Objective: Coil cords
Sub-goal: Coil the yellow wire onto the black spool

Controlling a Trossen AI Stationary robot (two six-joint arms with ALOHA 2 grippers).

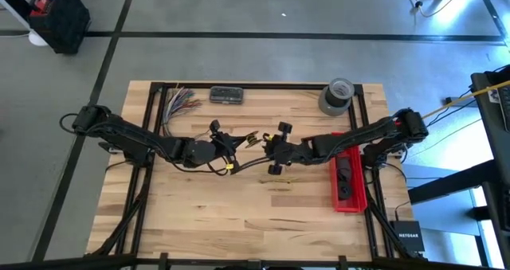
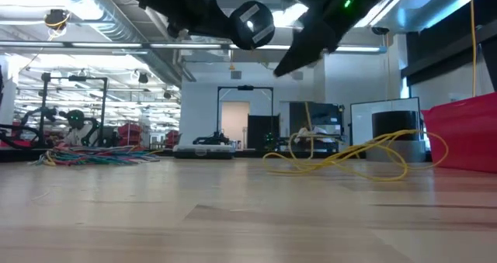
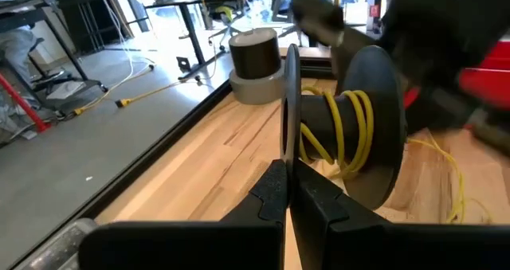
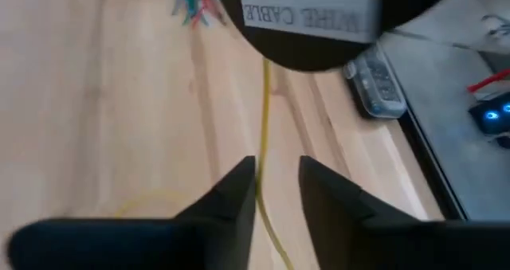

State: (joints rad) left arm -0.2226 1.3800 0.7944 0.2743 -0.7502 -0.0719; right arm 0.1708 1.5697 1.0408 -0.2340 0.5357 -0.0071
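A black spool with yellow cord wound on its hub hangs above the middle of the table, with my left gripper shut on it. From the spool one strand of cord runs down between the fingers of my right gripper, which stands open just right of the spool. In the high view the two grippers, left and right, face each other. More yellow cord lies in loose loops on the wood. My left gripper pinches the thin rim of the spool's nearer flange between its two fingers, coming at it about level from the table's left. The spool is lifted clear of the table, its axis roughly level. My right gripper has the cord strand running close along the inner side of one finger; I cannot tell whether they touch.
A bundle of multicoloured wires and a grey device lie at the far edge. A grey tape roll stands far right. A red bin sits along the right side, under the right arm.
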